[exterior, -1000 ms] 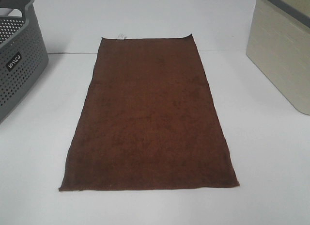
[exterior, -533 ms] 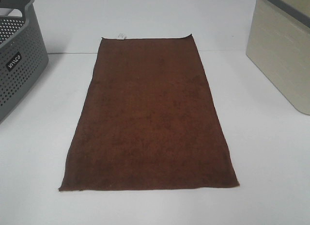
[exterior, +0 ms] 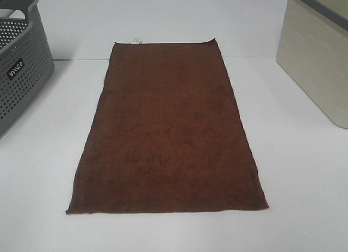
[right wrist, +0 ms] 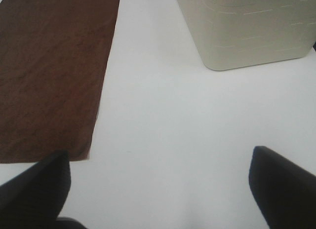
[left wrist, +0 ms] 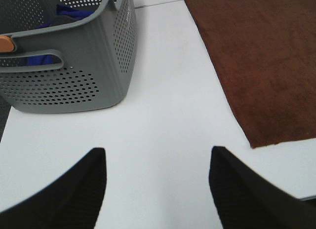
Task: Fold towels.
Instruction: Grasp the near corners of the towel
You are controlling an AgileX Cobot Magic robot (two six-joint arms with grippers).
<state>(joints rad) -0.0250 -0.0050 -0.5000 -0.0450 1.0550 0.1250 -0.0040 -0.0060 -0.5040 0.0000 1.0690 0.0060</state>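
towel (exterior: 168, 132): matt terry cloth | basket (exterior: 24, 83): perforated plastic | table (exterior: 304, 181): smooth, matt

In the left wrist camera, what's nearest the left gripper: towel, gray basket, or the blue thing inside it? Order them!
1. towel, its corner right beside the left gripper
2. gray basket, farther ahead
3. blue cloth, inside the basket

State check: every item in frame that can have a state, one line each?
towel: spread flat, unfolded, on the table, untouched.
white label: showing at the towel's far short edge.
grey perforated basket: upright, something blue inside.
beige bin: upright, contents hidden.
left gripper: open, empty, over bare table.
right gripper: open, empty, over bare table.
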